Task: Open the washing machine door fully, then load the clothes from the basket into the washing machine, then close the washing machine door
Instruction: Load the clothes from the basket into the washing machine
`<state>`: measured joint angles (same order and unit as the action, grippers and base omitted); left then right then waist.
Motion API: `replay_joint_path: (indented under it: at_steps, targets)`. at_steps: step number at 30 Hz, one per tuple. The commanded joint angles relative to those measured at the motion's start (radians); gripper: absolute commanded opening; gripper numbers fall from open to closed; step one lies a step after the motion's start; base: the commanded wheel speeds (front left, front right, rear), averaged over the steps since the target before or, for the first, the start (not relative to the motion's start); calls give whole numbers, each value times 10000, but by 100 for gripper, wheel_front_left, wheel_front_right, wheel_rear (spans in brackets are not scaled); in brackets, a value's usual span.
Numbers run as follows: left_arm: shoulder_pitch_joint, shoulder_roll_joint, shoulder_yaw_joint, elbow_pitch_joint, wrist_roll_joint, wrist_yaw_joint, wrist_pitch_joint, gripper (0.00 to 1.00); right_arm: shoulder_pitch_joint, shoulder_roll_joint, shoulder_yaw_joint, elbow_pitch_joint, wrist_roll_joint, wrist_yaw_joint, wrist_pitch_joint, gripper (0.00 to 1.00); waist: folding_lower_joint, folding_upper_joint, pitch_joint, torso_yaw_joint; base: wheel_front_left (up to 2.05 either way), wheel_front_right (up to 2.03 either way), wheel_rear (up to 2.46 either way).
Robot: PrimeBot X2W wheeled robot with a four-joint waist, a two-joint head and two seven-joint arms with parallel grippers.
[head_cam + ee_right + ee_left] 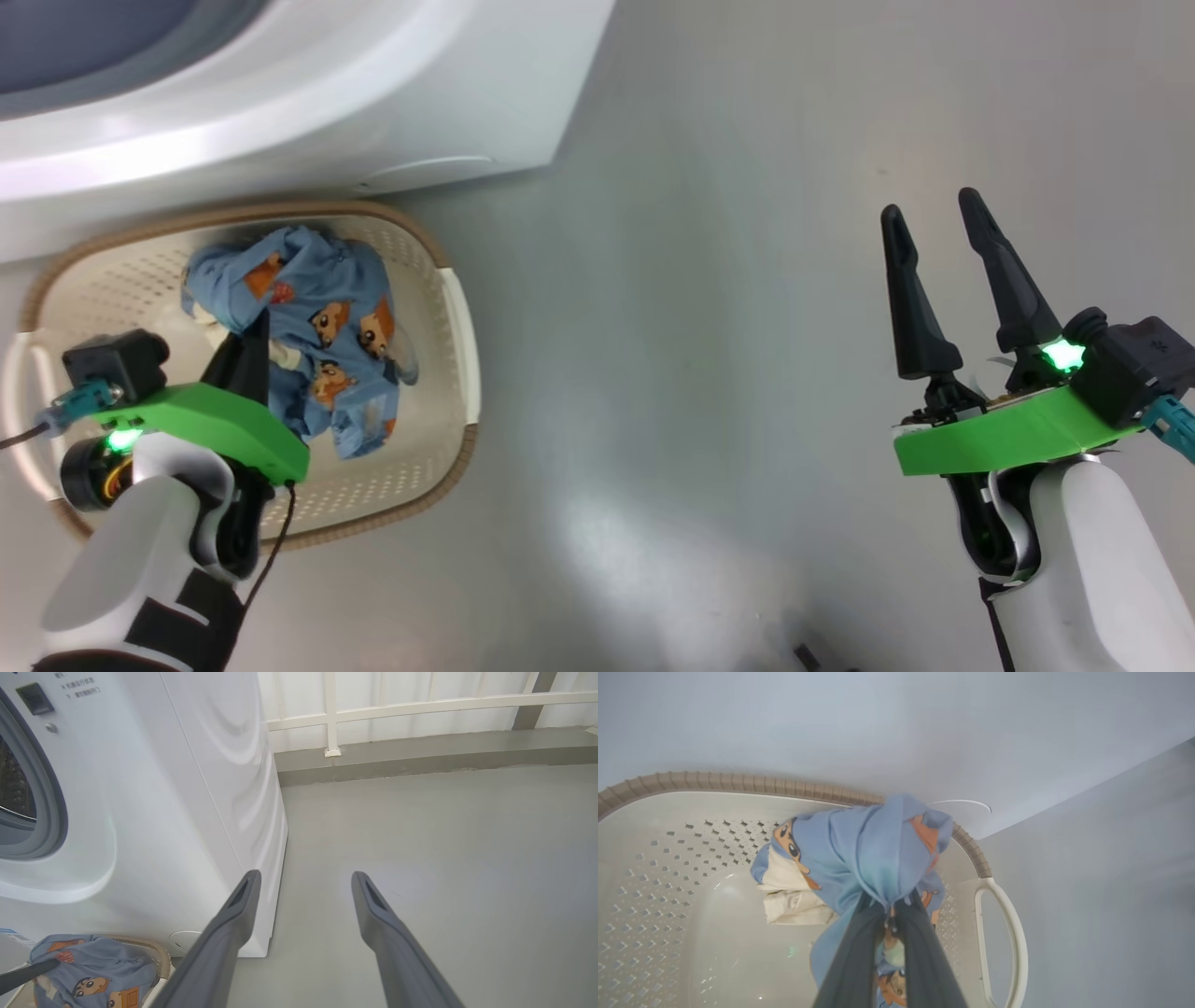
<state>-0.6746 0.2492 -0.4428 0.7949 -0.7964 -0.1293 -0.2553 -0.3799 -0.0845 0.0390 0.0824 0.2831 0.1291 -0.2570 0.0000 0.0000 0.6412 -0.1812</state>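
Left gripper (891,910) seen along its two dark fingers (852,961), which are pressed together on a bunched fold of the clothes (873,854) (light-blue fabric with orange-brown cartoon faces and a cream patch). The bundle sits over the pale perforated interior of the basket (738,781). Beyond the brown woven-look rim stands the white washing machine (831,728), its round filter cover (966,805) partly visible. White side handle (1008,933) at right, grey floor (1101,882) beside it.

Left gripper (891,907): angled down, fingers pinched together on the clothes (878,849). Left forearm (140,560): white, raised.
Right gripper (932,210): fingers spread wide, empty, pointing forward. Right forearm (1102,560): white.
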Motion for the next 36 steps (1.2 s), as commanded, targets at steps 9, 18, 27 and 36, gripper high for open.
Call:
replay_joint_path:
  at_steps: [9, 18, 27, 36]
  targets:
    - [985, 10, 1347, -1424, 1274, -14, -65, 0, 614, -373, 126, -37, -171, 16, -48, 100, 0, 0, -1086, 808, 0, 0, 0]
    - [2275, -208, 2412, -3051, 2333, -14, -65, 0, 1283, -691, 45, 126, -176, 16, -48, 100, 0, 0, -2264, 1269, 0, 0, 0]
    - [3846, -457, 3137, -4731, 3255, -14, -65, 0, 2330, -993, -180, 253, -146, 16, -48, 100, 0, 0, -3613, 1797, 0, 0, 0]
    - [5399, -580, 3616, -6036, 3777, -14, -65, 0, 3232, -1185, -272, 313, -55, 16, -48, 100, 0, 0, -4716, 2182, 0, 0, 0]
